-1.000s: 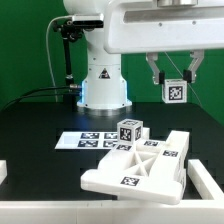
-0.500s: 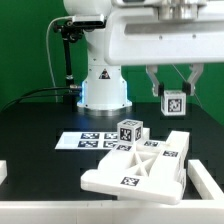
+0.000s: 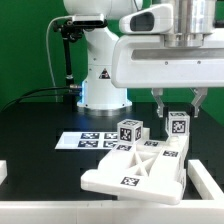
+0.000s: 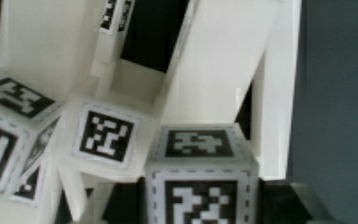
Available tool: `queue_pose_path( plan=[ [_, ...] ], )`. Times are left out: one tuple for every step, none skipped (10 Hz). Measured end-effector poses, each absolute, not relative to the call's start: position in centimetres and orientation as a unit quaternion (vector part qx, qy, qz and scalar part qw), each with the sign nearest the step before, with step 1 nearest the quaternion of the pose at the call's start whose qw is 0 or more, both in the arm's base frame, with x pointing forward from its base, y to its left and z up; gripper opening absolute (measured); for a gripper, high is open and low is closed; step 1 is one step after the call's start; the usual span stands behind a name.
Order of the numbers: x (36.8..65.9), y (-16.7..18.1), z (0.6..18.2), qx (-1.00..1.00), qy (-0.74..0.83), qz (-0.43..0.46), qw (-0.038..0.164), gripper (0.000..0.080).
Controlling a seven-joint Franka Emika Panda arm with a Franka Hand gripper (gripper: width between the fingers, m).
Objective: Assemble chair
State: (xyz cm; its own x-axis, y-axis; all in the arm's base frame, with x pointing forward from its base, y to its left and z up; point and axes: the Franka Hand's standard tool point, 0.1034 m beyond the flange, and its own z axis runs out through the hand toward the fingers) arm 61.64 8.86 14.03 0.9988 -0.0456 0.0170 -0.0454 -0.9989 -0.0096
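You had the gripper (image 3: 177, 101) clenched on a tagged white post (image 3: 177, 125), held just above the right side of the partly built chair (image 3: 138, 165), which lay on the black table (image 3: 40, 125) near the marker board (image 3: 85, 140).

White plastic and black matt surfaces around the chair parts

The chair (image 3: 140, 165) is made of smooth white plastic blocks and panels with a dull, faintly satin finish, each carrying flat black-and-white printed tags that look like matt paper stickers. Under the chair, the table (image 3: 40, 130) has a dark, matt, even surface. Just behind the chair lies the marker board (image 3: 85, 141), thin, flat and paper-like. Above the chair, the robot arm (image 3: 150, 60) shows glossy white moulded shells, and the gripper (image 3: 178, 103) has dark, matt fingertip pads around a white tagged post (image 3: 177, 125).
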Motion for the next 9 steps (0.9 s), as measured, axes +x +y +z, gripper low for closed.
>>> queue_pose_path(
  plan=[
    [61.66, 8.77, 14.00, -1.000, 0.023, -0.009, 0.004, 0.0281],
    [61.71, 8.52, 14.00, -1.000, 0.025, -0.009, 0.004, 0.0281],
    [61.73, 8.33, 13.99, -1.000, 0.026, -0.009, 0.004, 0.0281],
    [61.77, 8.17, 13.99, -1.000, 0.028, -0.009, 0.004, 0.0281],
    [61.86, 8.00, 13.99, -1.000, 0.029, -0.009, 0.004, 0.0281],
    [62.06, 7.89, 13.98, -0.999, 0.031, -0.010, 0.003, 0.0281],
    [62.27, 8.04, 13.98, -0.999, 0.032, -0.012, 0.003, 0.0281],
    [62.36, 8.11, 13.87, -0.999, 0.034, -0.012, 0.003, 0.0281],
    [62.37, 8.14, 13.71, -0.999, 0.035, -0.011, 0.002, 0.0281]
  ],
)
